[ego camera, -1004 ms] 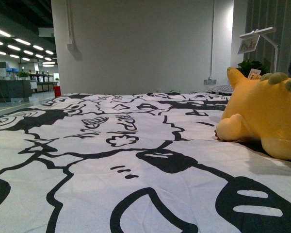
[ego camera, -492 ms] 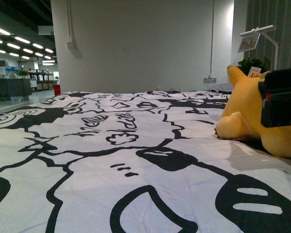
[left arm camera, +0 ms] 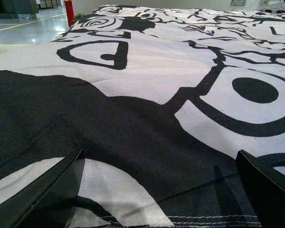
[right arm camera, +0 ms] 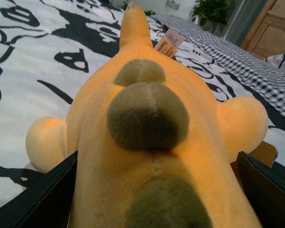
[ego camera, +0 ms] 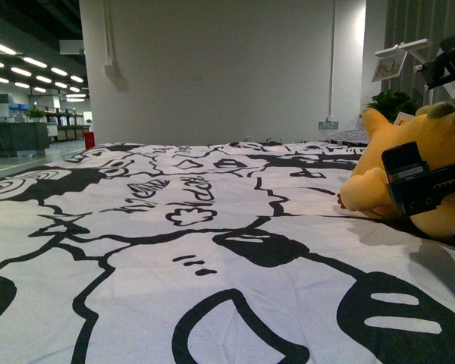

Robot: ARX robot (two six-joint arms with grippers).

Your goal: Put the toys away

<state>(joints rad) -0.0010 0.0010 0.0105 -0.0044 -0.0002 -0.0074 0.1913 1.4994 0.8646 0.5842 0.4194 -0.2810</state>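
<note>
With our right pincer (right arm camera: pixel 156 190) spread open astride the yellow plush toy (right arm camera: pixel 147 118) lying at the right side of the bed (ego camera: pixel 174 250), we should settle lower around its body before squeezing firmly, while our left pincer (left arm camera: pixel 161 190) hangs open and empty.

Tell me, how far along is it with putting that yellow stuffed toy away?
Early days. Done: the right gripper sits at the yellow plush toy, open jaws straddling its body. In hand: getting a grip; no squeeze shows yet, and the toy lies on the black-and-white bedspread. Left: lifting and carrying it off; no storage spot is in view. The left gripper hangs open and empty.
</note>
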